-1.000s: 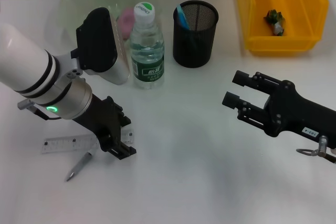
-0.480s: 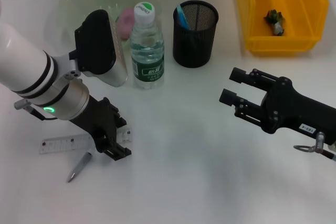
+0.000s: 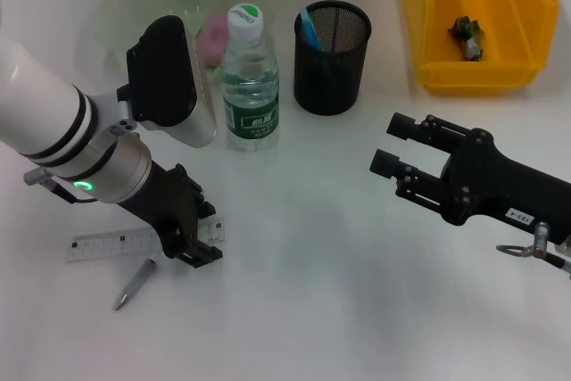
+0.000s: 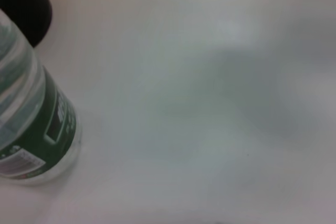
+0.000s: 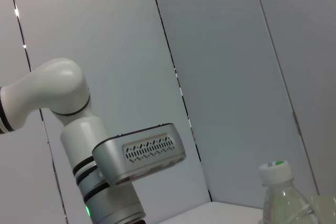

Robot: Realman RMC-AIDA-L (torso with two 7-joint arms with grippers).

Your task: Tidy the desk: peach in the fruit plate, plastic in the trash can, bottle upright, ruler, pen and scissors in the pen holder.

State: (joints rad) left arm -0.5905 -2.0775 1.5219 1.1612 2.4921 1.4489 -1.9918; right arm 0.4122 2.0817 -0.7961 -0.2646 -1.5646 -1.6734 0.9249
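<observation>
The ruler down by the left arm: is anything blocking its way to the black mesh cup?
Partly. The ruler lies flat under the left gripper, near a pen. On a straight line to the pen holder, the upright bottle stands close beside that path, so the arm would likely lift over or swing around it.

The bench point(image 3: 339, 301) looks smooth and matt white. The bottle point(image 3: 249, 86) is clear glossy plastic with a green paper-like label; the pen holder point(image 3: 332, 57) is black wire mesh. The ruler point(image 3: 111, 244) is translucent plastic, the trash can point(image 3: 526, 51) glossy yellow plastic.
</observation>
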